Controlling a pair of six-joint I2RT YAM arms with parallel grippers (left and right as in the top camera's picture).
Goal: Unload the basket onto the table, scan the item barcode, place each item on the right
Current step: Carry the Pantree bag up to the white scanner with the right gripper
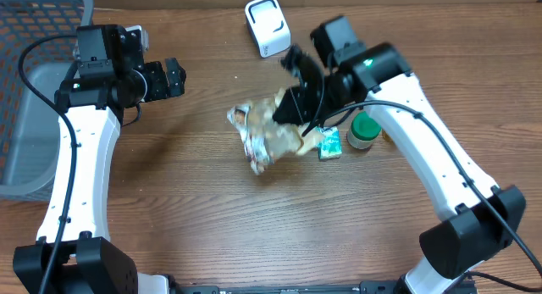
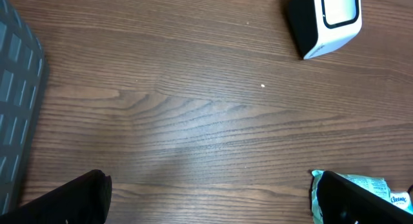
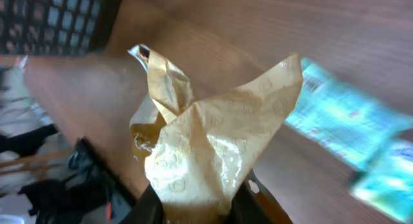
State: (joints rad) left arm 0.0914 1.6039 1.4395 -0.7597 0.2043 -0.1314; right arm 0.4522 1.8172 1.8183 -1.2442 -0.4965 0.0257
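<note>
Right gripper (image 1: 294, 106), nearly closed, pinches one end of the crinkled bag (image 1: 264, 135); the bag extends from its fingertips above the tabletop (image 1: 195, 209). Left gripper (image 1: 174, 78), jaws spread wide, holds nothing. Scanner (image 1: 267, 25) lies beyond the right gripper, with the jar (image 1: 364, 130) and tissue pack (image 1: 329, 144) just beside that gripper. Basket (image 1: 34, 91) sits to the left of the left gripper, its inside only partly in view.

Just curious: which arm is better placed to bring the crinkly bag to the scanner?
Right. The right gripper grips the bag near the scanner; the left gripper is open and empty, farther off.
</note>
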